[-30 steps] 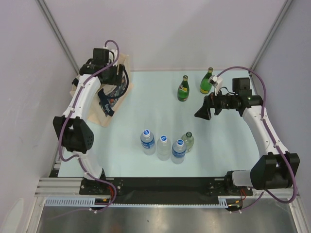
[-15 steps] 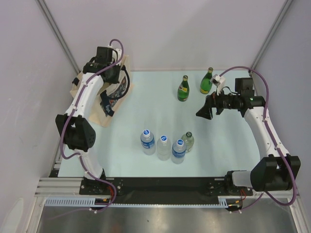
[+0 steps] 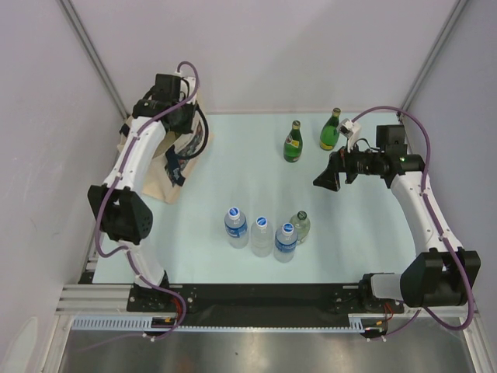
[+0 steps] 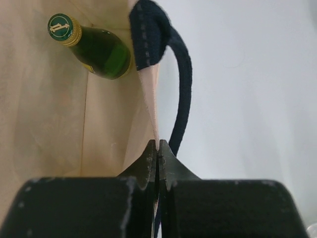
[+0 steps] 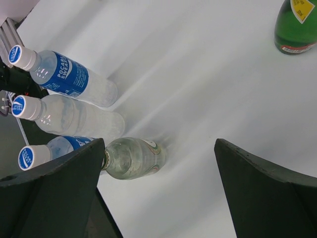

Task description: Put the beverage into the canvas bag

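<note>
The beige canvas bag (image 3: 161, 186) stands at the table's far left, under my left arm. My left gripper (image 3: 183, 127) is shut on its cloth rim (image 4: 154, 124), next to a navy strap handle (image 4: 184, 94). Inside the bag (image 4: 44, 114) lies a green glass bottle (image 4: 101, 49) with a green cap. My right gripper (image 3: 323, 180) hangs open over the table, holding nothing. In the right wrist view the gripper (image 5: 159, 145) looks down on a clear glass bottle (image 5: 131, 157) and three water bottles (image 5: 69, 77).
Two green bottles (image 3: 292, 142) (image 3: 331, 130) stand at the back of the pale table (image 3: 233, 171), just left of my right gripper. Three blue-capped water bottles (image 3: 261, 236) and the clear bottle (image 3: 300, 226) cluster near the front middle. Grey walls close in the sides.
My left gripper has shut on the bag's rim and shifted slightly toward the middle of the table, drawing the cloth with it. The right arm has edged a little to the right and stays open.
</note>
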`<action>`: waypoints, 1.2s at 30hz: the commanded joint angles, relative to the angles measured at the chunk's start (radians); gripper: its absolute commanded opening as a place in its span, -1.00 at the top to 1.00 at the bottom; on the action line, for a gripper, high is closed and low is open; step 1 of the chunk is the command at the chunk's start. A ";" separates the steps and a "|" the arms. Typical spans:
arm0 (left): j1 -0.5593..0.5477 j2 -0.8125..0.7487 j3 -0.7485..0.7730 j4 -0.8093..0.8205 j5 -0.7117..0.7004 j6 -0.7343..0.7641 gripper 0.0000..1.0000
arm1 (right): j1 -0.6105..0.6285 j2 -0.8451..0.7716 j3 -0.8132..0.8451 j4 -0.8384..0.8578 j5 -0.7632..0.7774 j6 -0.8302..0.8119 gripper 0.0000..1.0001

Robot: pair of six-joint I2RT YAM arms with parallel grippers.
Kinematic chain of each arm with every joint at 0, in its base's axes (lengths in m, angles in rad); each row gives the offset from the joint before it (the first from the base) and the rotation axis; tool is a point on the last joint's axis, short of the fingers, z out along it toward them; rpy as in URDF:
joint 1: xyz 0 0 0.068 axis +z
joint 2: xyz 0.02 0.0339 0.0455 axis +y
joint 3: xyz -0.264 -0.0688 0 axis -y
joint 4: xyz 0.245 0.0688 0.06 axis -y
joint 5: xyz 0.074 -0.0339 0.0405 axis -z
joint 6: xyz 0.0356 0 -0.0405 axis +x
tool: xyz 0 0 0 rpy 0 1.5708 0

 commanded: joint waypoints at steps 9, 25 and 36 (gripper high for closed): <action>-0.047 -0.105 0.068 0.034 0.113 -0.037 0.99 | -0.005 -0.036 -0.012 0.036 -0.031 0.021 -1.00; -0.140 -0.080 0.110 0.011 0.164 -0.075 1.00 | -0.005 -0.037 -0.014 0.034 -0.022 0.012 -1.00; -0.212 -0.083 0.076 0.012 0.164 -0.106 1.00 | -0.003 -0.033 -0.005 0.023 -0.022 -0.019 -0.99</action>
